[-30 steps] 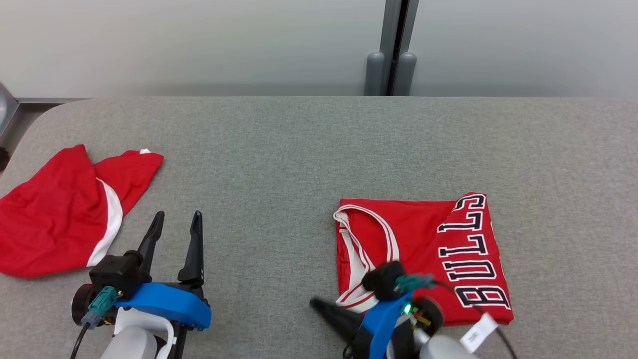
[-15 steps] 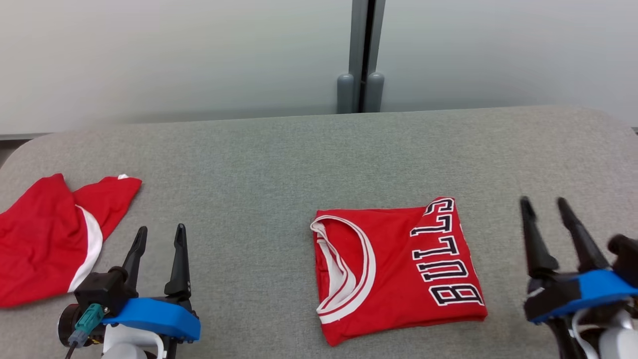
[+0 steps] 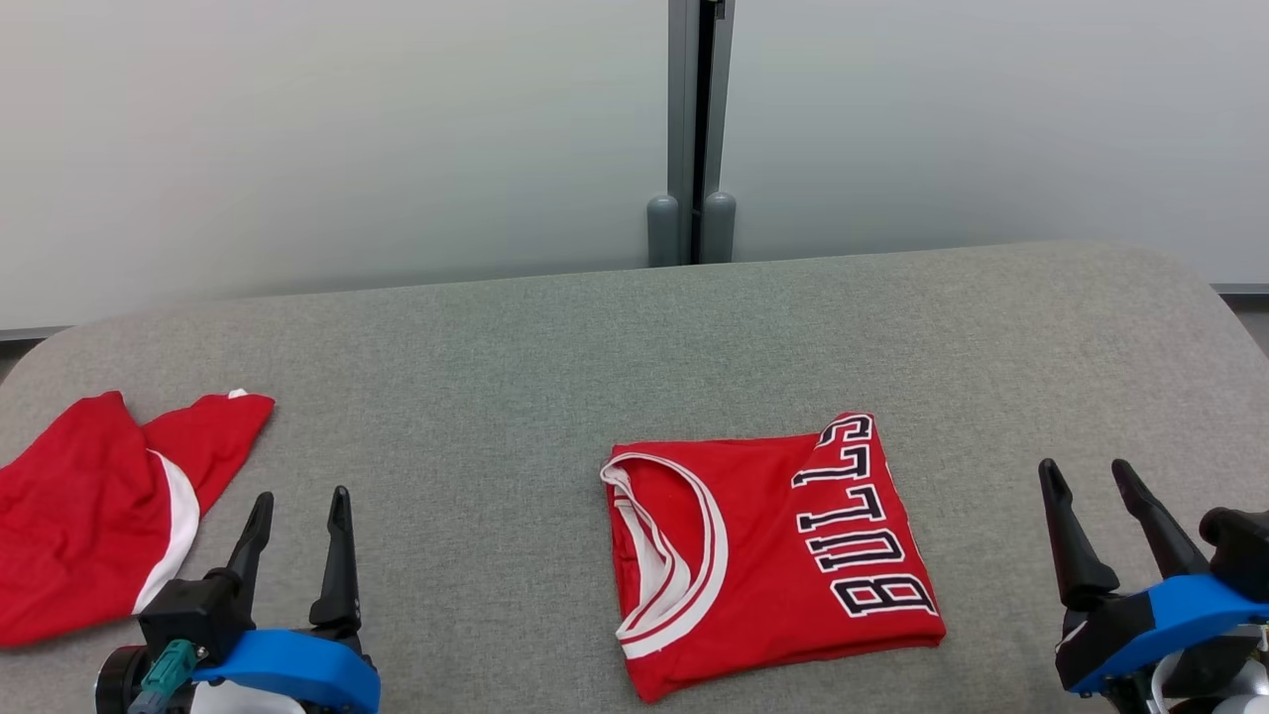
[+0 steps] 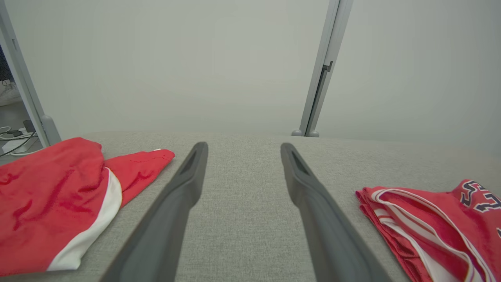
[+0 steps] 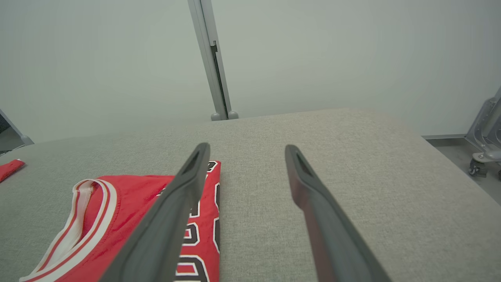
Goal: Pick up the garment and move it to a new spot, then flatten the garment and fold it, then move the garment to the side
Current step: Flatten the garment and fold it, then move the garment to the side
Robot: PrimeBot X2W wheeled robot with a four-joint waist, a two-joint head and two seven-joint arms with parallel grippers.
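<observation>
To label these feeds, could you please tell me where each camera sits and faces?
Head view: on the head, facing forward and down at the grey fabric table, folded red BULLS jersey, crumpled red-and-white garment; left gripper, right gripper below.
Left wrist view: on the left wrist, facing along its dark fingers.
Right wrist view: on the right wrist, along its dark fingers.
Shared: all show the jersey.

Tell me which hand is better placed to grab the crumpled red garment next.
Left, probably. The left hand is open right beside the crumpled red garment; the right hand sits across the table, beyond the folded jersey.
</observation>
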